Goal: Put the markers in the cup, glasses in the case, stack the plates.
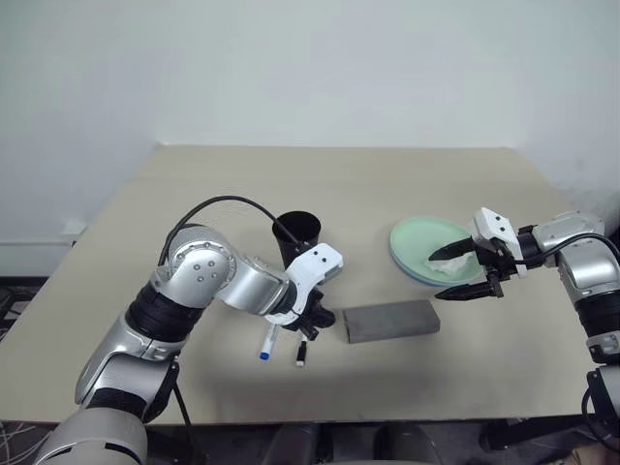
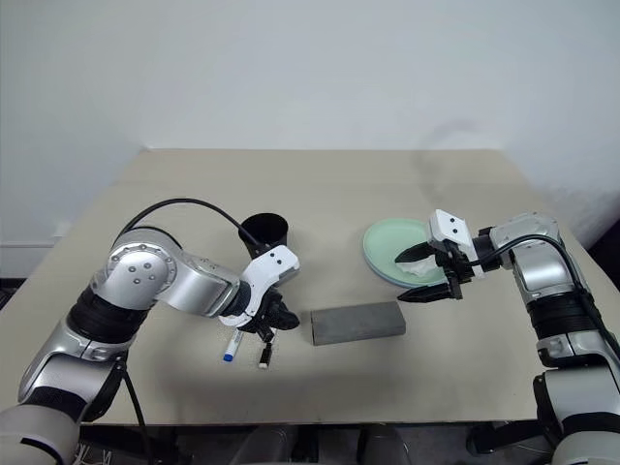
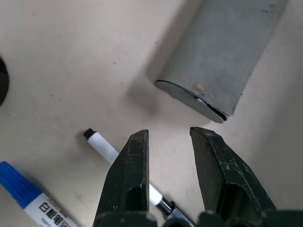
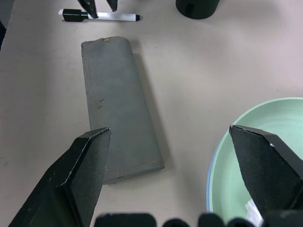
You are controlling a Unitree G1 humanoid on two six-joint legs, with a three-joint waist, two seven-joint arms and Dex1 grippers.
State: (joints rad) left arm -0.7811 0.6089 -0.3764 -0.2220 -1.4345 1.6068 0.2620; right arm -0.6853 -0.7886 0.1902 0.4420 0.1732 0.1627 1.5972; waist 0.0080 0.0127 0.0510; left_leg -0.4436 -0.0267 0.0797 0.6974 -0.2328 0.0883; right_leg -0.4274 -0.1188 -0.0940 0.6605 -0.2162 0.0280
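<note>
My left gripper (image 1: 312,331) hung low over the beige tabletop (image 1: 387,184), its jaws a little apart with nothing between them. The thin black-capped marker (image 3: 102,146) lay flat right under them, one black finger (image 3: 125,184) crossing over its white barrel; whether it touched I could not tell. Just to the left of that pen lay the thicker blue-capped marker (image 1: 267,345), a smooth white tube with printed lettering, also flat on the surface. Behind my left wrist stood the cup (image 1: 296,235), a matte black tumbler, upright and open at the top. To the right of the left jaws lay the case (image 1: 390,321), a flat grey rectangle with a cloth-like skin, stitched edges and rounded ends, shut, its near end close to my fingertips. Farther right sat the plates (image 1: 412,254), the pale mint one nested on the light blue one, whose rim peeked out beneath; both were round, shallow and glossy. A crumpled white tissue (image 1: 451,265) lay in the green plate. My right gripper (image 1: 448,273) hovered at the plates' near edge, jaws spread wide and empty, one finger above the tissue and one over the tabletop.
</note>
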